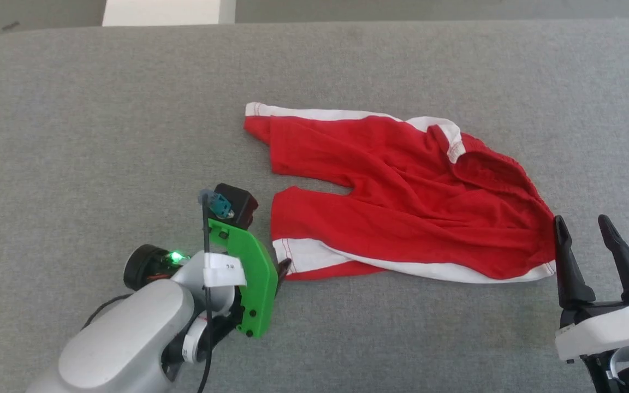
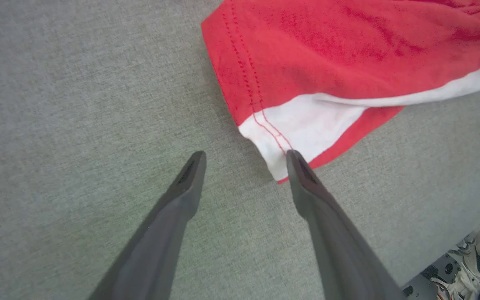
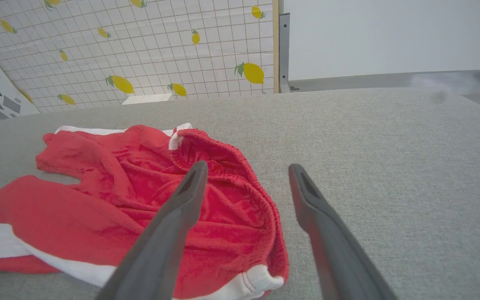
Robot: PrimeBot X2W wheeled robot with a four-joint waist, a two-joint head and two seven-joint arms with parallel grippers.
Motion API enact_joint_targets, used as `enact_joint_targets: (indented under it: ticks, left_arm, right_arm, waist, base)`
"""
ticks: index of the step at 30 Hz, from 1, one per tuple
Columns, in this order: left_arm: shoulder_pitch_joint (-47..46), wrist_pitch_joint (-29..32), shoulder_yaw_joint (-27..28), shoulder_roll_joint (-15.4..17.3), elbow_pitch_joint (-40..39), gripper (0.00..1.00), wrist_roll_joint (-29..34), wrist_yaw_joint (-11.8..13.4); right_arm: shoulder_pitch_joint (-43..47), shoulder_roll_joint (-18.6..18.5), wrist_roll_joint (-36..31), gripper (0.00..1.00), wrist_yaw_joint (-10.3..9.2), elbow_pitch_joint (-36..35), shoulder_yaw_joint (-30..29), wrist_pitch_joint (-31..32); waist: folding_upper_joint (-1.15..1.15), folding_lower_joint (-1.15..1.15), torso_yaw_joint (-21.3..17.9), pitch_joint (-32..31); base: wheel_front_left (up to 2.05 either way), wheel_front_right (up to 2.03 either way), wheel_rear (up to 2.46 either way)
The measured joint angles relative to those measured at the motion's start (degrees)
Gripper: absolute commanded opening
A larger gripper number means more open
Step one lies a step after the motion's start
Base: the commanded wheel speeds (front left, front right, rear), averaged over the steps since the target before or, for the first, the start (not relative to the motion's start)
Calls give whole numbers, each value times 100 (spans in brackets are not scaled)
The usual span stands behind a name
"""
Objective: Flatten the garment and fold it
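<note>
The garment (image 1: 402, 202), thin red white-striped shorts with a gathered waistband, lies rumpled on the woven grey counter (image 1: 101, 136). My left claw (image 2: 244, 156) stands spread at its seven-o'clock hem corner. My right claw (image 1: 582, 224), spread too, sits at four o'clock by the waistband.

My left forearm (image 1: 129, 327), lower left, is a pale grey shell with a green bracket (image 1: 254, 273), black cable (image 1: 206, 262), white tag (image 1: 224, 270) and green light (image 1: 175, 256). My fingers (image 2: 331, 233) are long, dark and tapered.

Thin matt red cloth garment (image 1: 402, 196) on coarse grey woven tabletop (image 1: 101, 136).
</note>
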Motion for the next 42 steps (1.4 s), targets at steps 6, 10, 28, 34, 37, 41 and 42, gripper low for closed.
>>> enact_joint_targets:
  ticks: [6, 10, 28, 34, 37, 41, 42]
  left_arm:
    - [-37, -26, -11, -44, 181, 100, 4, -2]
    - [-37, -88, -14, -71, 218, 100, 4, -21]
    - [-21, -387, -67, -200, 364, 0, -4, -245]
    - [11, -612, -23, -200, 363, 0, -3, -261]
    - [53, -802, 48, -189, 330, 0, 4, -211]
    - [154, -954, 99, -151, 256, 0, 56, -151]
    - [183, -968, 101, -136, 213, 0, 57, -129]
  right_arm:
    - [-14, 24, -4, 100, 0, 11, 1, -30]
    - [-18, 35, -44, 100, 0, 34, -2, -31]
    - [-18, 58, -116, 100, 0, 163, -49, -20]
    - [-14, 20, -160, 100, 0, 177, -108, 46]
    - [9, -30, -158, 100, 0, 210, -81, 245]
    - [204, -205, -3, 100, 0, 327, 2, 834]
    - [281, -298, 26, 100, 0, 348, 64, 1059]
  waist:
    - [0, 0, -69, 103]
    - [0, 0, -87, 135]
    - [0, 0, -16, 67]
    - [0, 0, 40, -28]
    - [0, 0, 72, -93]
    - [0, 0, 136, -167]
    - [0, 0, 157, -186]
  base:
    - [0, 0, 0]
    - [0, 0, 0]
    - [0, 0, 0]
    - [0, 0, 0]
    - [0, 0, 0]
    - [0, 0, 0]
    - [0, 0, 0]
